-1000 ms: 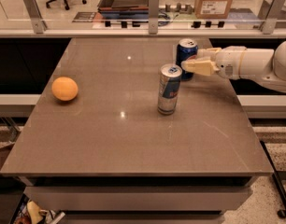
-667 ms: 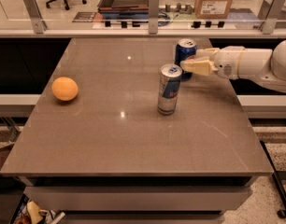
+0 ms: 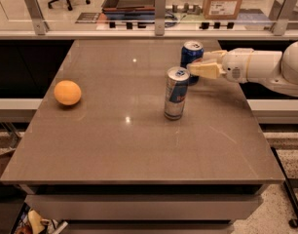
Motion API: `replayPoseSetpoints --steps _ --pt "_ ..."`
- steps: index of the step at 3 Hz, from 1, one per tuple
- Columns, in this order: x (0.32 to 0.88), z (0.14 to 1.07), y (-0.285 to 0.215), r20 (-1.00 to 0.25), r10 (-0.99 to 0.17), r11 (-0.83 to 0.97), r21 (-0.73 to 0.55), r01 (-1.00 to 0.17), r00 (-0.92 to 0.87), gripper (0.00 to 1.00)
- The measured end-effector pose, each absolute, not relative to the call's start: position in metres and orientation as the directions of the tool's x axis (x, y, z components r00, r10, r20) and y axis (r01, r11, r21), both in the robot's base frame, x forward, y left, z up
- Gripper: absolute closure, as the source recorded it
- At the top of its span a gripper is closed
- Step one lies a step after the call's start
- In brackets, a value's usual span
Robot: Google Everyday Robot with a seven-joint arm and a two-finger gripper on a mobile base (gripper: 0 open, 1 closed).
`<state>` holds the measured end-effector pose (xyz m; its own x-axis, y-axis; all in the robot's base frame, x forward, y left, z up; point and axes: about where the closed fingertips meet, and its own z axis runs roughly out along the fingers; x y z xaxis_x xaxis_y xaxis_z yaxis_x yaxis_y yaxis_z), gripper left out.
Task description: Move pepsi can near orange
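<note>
The pepsi can (image 3: 191,52), short and dark blue with a silver top, stands upright at the far right of the table. My gripper (image 3: 198,64) reaches in from the right and is right up against the can's right side at mid-height. The cream-coloured arm (image 3: 256,66) extends off to the right edge. The orange (image 3: 67,92) lies on the table near its left edge, well apart from the can and the gripper.
A taller, slim silver-and-blue can (image 3: 176,92) stands upright just in front and left of the pepsi can, between it and the orange. The brown table (image 3: 139,150) ends in a front edge below. A glass rail with metal posts (image 3: 160,6) runs behind the table.
</note>
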<state>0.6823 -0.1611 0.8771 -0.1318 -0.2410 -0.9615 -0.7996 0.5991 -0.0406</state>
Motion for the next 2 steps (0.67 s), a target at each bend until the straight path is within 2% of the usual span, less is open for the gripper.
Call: replayPoseSetpoints --steps 2 --pt "0.685 0.904 -0.149 -0.949 -0.294 0.582 -0.083 -0.809 -0.114 1.0"
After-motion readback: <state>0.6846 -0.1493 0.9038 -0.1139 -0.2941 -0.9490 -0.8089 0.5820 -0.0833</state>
